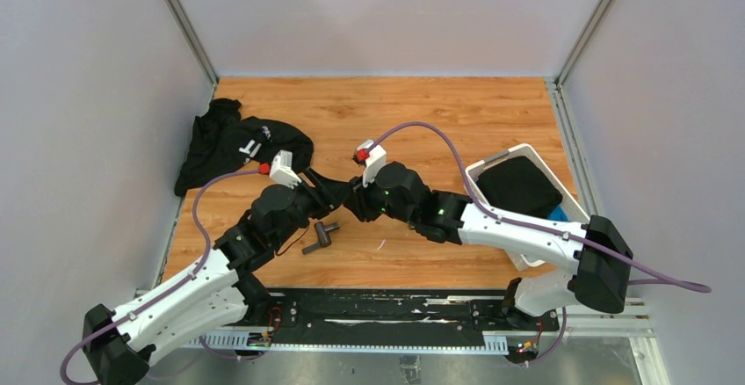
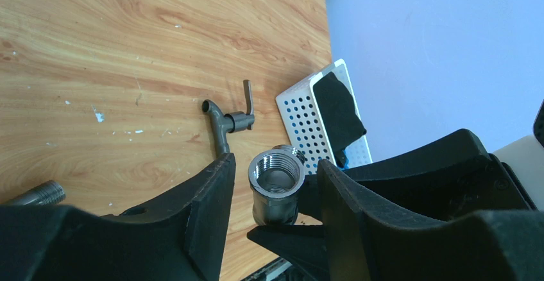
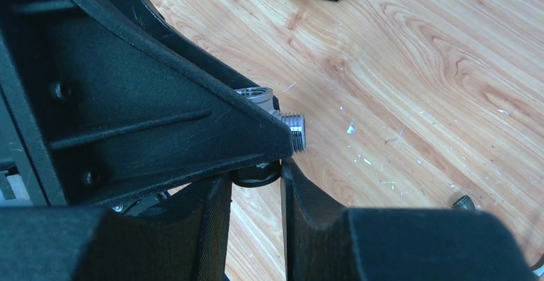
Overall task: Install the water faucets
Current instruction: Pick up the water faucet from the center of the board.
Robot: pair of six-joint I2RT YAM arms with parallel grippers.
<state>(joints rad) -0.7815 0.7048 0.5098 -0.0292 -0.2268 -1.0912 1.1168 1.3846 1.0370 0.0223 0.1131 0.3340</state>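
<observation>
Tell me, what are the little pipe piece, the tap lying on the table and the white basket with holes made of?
The pipe fitting looks like metal: shiny silver-grey, with threads glinting inside its mouth. The tap seems metal too, but duller and dark grey. The basket is probably plastic: smooth white, with neat rows of round holes.

A wood-grain tabletop [image 1: 422, 112] fills the enclosure, evenly lit, with only soft shadows and a few small white specks on its surface. Plain pale grey walls [image 1: 386, 16] rise from its far, left and right edges, met at its two far corners by slanting aluminium posts [image 1: 182, 20]. Along its near edge runs a scuffed black mounting plate [image 1: 386, 310] above a grey metal base [image 1: 351, 363].
</observation>
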